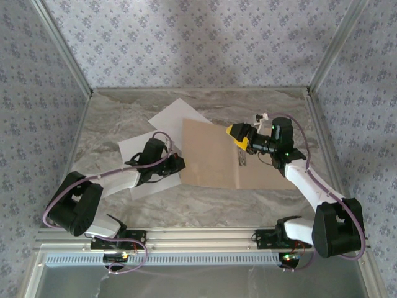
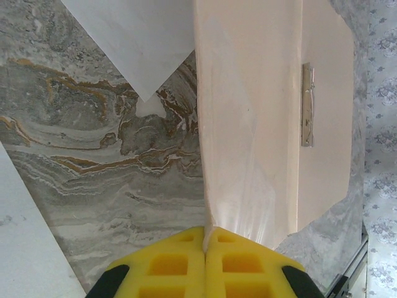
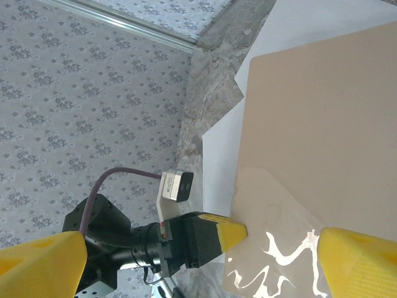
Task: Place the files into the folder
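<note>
The folder (image 1: 211,155) lies open around the middle of the tabletop (image 1: 205,202), slightly toward the right edge. Its tan leaves are spread side by side, with a metal clip (image 1: 242,160) along the fold between them.

The left wrist view shows that clip (image 2: 307,105) on the inner face of the folder (image 2: 248,93). The left leaf runs down to the left tool (image 2: 205,239), whose yellow fingers are pressed together on the leaf's near corner, lifting it a little off the marble. From above, the left tool (image 1: 180,162) sits at the folder's left edge.

The right tool (image 1: 239,138) hangs over the folder near the fold. In its own view, the right tool (image 3: 201,248) has its fingers spread wide and grips nothing, with the folder (image 3: 322,112) below.

One white sheet (image 1: 175,113) lies askew toward the far edge, its corner tucked under the folder. A second white sheet (image 1: 133,152) lies left of the folder, under the left arm.
</note>
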Tool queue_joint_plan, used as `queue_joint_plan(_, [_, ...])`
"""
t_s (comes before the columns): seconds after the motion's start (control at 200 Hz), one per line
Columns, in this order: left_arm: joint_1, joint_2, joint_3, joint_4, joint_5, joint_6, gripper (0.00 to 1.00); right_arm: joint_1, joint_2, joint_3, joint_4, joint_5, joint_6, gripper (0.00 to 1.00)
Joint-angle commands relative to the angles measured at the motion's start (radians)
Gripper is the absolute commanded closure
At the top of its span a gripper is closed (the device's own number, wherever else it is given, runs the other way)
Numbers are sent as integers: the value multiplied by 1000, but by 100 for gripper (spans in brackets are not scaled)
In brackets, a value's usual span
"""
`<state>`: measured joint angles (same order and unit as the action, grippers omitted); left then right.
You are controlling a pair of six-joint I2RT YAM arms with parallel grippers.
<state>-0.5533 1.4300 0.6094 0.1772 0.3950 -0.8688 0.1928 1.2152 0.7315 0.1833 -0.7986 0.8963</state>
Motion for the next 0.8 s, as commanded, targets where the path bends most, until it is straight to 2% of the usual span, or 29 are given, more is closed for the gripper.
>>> queue_joint_plan(0.0, [19,31,17,5,9,26,98,-6,-14,-9,-5,-14,-20,2])
queue_joint_plan(0.09, [19,40,28,0,18,29,93,-7,-14,-13,-5,-14,-23,2])
queue_joint_plan(0.36, [10,25,42,-77,-2,39,58,-4,-4,-9,-1,-8,-23,2])
queue_joint_plan(0.59, [10,-63,59,-233,-96,75,44,43,43,22,6,9,-27,2])
queue_joint_plan(0.795, [52,-209,62,-433,-222,98,34,149,130,100,-26,69,-53,2])
